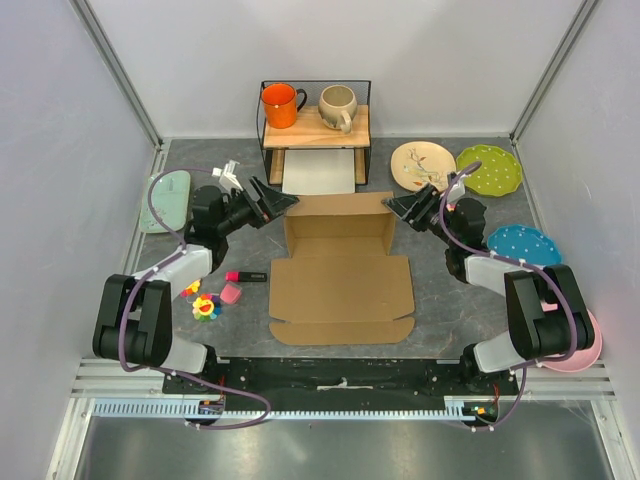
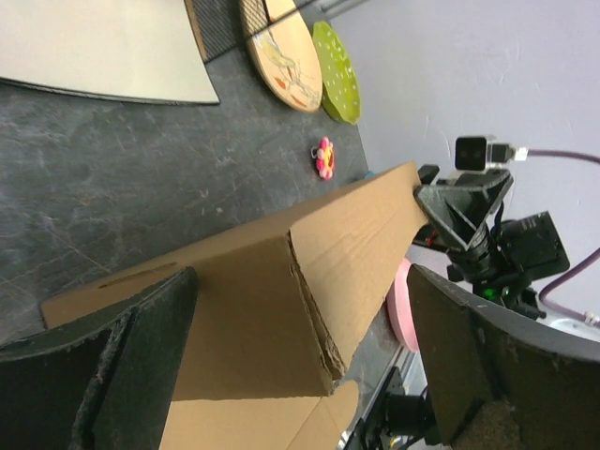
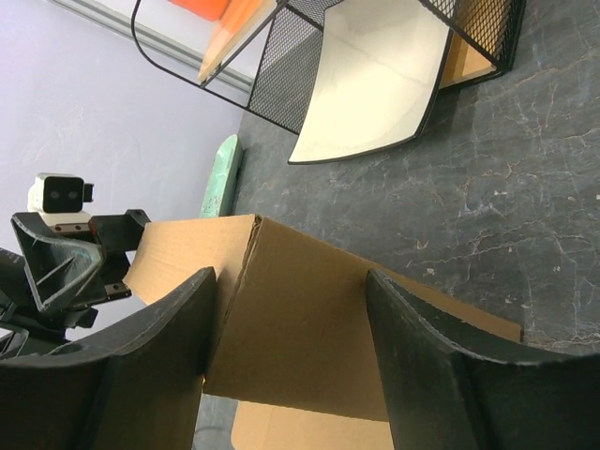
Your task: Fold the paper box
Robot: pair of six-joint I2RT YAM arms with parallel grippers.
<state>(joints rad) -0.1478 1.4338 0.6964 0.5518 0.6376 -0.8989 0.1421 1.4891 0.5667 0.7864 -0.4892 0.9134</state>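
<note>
Hidden: back corners of box point(image 1: 340, 285), behind arms.
Left end effector point(image 1: 284, 203): open, at corner.
Right end effector point(image 1: 396, 207): astride wall; grip unclear.
Table point(image 1: 432, 300): mottled dark grey.
Walls point(image 1: 330, 50): white.

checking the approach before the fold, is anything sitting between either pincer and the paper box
nothing visible is in the way: the left pincer and right pincer each sit at one end of the raised back wall of the paper box, and both wrist views show cardboard directly between the fingers
</note>
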